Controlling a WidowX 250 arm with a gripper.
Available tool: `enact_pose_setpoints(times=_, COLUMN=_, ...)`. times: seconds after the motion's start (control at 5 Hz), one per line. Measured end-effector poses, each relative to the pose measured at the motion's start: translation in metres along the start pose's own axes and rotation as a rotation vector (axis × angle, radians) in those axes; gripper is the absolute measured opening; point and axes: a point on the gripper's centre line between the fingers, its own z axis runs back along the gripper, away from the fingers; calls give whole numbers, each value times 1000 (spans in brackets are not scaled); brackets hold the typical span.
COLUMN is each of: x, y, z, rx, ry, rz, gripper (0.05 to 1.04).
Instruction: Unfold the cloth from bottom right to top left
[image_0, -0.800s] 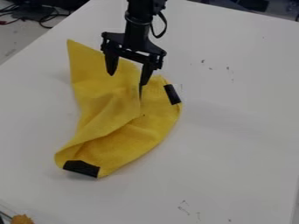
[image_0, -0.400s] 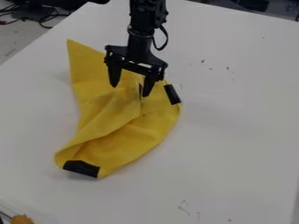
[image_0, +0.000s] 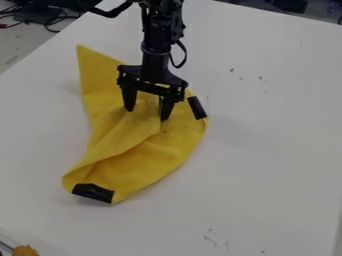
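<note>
The black gripper (image_0: 147, 114) hangs over the upper middle of the yellow cloth (image_0: 141, 162), its two fingers spread apart with cloth visible between them. The cloth lies folded and wrinkled on the left half of the table, narrowing to a point at its upper left. One black patch (image_0: 197, 108) marks its right edge, just right of the gripper, and another black patch (image_0: 93, 192) sits at its bottom left corner. Whether the fingertips touch the cloth, I cannot tell.
The white table (image_0: 267, 165) extends to the right of the cloth and below it. An orange-brown object (image_0: 25, 250) shows at the bottom left corner. Dark cables (image_0: 50, 20) lie beyond the table's upper left edge.
The gripper has come down the view over the cloth, lately shifting slightly left. Its fingers look about as far apart as at first. The cloth has not visibly moved.
</note>
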Motion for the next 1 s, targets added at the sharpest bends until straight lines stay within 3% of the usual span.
enact_pose_setpoints(times=0.4, x=1, y=-1, z=-3, rx=1, ry=-2, rz=-16, gripper=354)
enact_pose_setpoints(times=0.6, x=2, y=3, z=-1, rx=23, ry=5, rz=-9, gripper=147)
enact_pose_setpoints(times=0.8, x=0, y=7, z=16, rx=46, ry=73, rz=16, gripper=62)
enact_pose_setpoints(times=1.0, x=-8, y=18, z=55, rx=48, ry=35, rz=85, gripper=55)
